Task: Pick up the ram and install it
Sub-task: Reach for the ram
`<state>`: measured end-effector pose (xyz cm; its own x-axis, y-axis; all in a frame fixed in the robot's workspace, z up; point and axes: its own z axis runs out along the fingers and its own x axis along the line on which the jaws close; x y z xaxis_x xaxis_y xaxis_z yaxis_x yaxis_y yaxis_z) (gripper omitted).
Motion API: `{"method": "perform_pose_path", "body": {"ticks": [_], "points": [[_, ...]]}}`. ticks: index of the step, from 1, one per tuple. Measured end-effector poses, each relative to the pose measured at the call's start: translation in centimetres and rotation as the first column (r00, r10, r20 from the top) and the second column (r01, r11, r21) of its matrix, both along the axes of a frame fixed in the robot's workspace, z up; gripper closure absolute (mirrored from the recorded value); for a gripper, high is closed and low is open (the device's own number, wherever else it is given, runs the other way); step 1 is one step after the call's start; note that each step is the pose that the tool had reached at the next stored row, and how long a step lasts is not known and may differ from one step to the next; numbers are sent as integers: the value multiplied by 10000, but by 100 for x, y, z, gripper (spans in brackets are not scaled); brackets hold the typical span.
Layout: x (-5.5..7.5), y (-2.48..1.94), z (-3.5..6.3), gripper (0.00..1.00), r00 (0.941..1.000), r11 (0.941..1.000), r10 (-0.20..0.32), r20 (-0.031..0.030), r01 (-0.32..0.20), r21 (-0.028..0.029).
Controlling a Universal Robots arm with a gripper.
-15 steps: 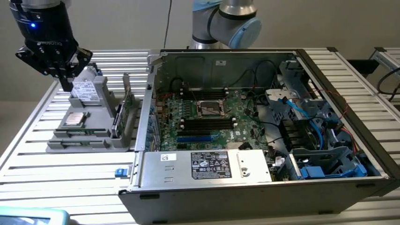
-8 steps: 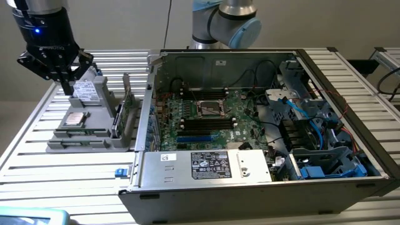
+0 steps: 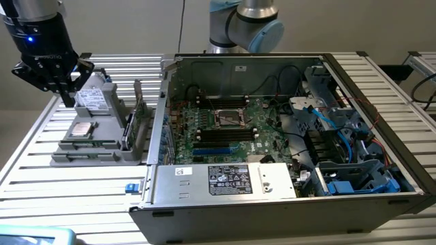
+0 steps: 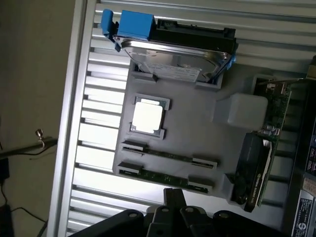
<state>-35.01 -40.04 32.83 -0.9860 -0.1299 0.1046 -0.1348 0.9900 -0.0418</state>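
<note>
Two thin green ram sticks [image 4: 170,157] [image 4: 163,177] lie side by side in slots of a grey holder tray [image 4: 197,133]. In the exterior view the same ram sticks [image 3: 85,146] sit at the tray's near end. My black gripper [image 3: 67,98] hangs above the tray's near end, roughly over the ram, well above it. In the wrist view its fingers [image 4: 173,197] are pressed together with nothing between them. The open computer case [image 3: 381,153] lies at the exterior view's right, with black memory slots [image 3: 225,135] on its motherboard.
The tray also holds a hard drive [image 4: 173,59] in a blue bracket, a silver processor [image 4: 147,117] and a tall green expansion card [image 4: 256,168] standing on edge beside the case wall. Cables and drive cages [image 3: 340,153] crowd the case's right side. The table [image 3: 41,178] is slatted aluminium.
</note>
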Motion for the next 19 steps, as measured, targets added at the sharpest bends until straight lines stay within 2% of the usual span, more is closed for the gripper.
{"method": "perform_pose_path", "body": {"ticks": [5,9,11,12,15,17,19], "points": [[-4,0,-49,89,9986,9986,-521,123,521,-9],[-5,0,-89,89,9940,9942,-1071,205,1071,-11],[-7,0,-103,89,9922,9926,-1211,286,1213,-29],[-9,0,-109,89,9916,9921,-1250,339,1252,-44],[-35,0,-127,89,9904,9911,-1308,456,1317,-169],[-51,5,-128,89,9902,9909,-1314,467,1326,-233],[-51,5,-128,89,9902,9909,-1313,467,1325,-234]]}}
